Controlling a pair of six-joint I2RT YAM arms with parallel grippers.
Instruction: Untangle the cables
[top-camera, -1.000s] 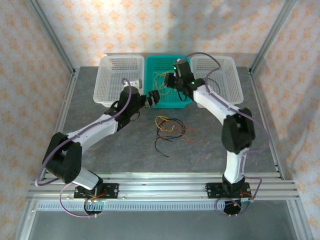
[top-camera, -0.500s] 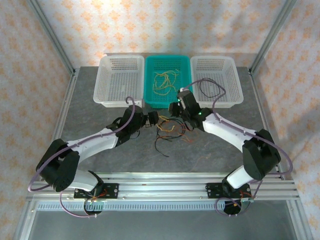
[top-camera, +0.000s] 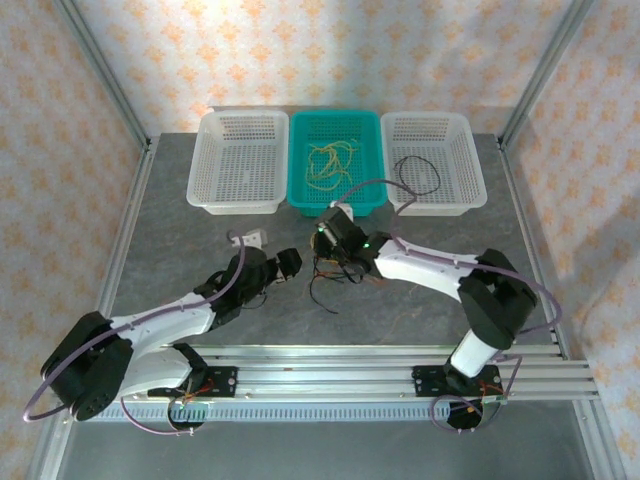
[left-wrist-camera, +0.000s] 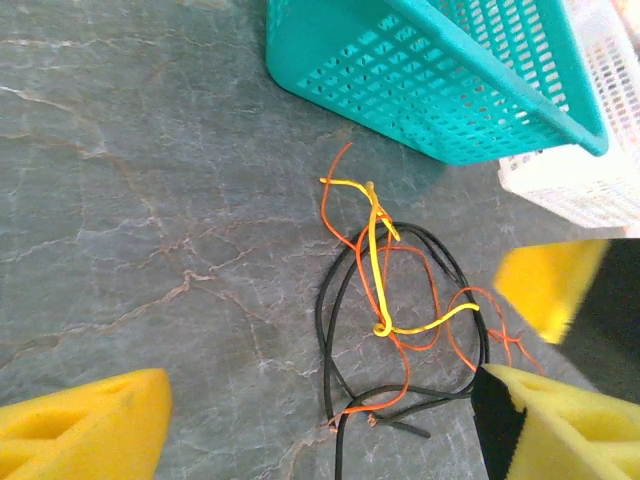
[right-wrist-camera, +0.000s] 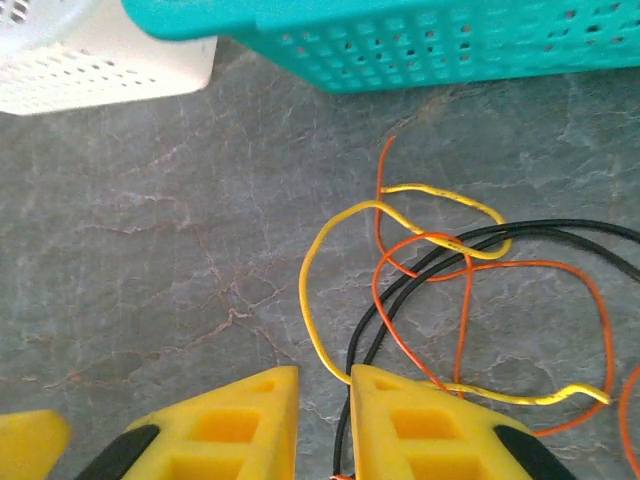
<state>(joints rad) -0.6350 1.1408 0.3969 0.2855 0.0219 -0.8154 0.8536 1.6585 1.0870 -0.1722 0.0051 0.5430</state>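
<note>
The cables (top-camera: 338, 268) lie tangled on the grey table in front of the teal basket: yellow (left-wrist-camera: 378, 262), black (left-wrist-camera: 325, 320) and orange (left-wrist-camera: 432, 300) loops crossing each other. My left gripper (top-camera: 289, 264) sits just left of the tangle, open wide, its yellow pads (left-wrist-camera: 85, 422) on either side of the tangle's near end. My right gripper (top-camera: 326, 238) is low at the tangle's far side, its jaws (right-wrist-camera: 322, 400) open by a narrow gap. The black cable (right-wrist-camera: 400, 300) and the yellow loop (right-wrist-camera: 312, 300) lie on the table below the jaws.
Three baskets stand at the back: a white one (top-camera: 205, 190) on the left, a teal one (top-camera: 372, 200) holding yellow wires (top-camera: 330, 160), and a white one (top-camera: 478, 195) holding a black wire (top-camera: 415, 178). A small white piece (top-camera: 250, 238) left of the tangle is part of my left gripper's mount.
My right gripper came down from over the teal basket to the tangle on the table and narrowed. My left arm pulled back towards the near edge, its gripper lower beside the tangle.
</note>
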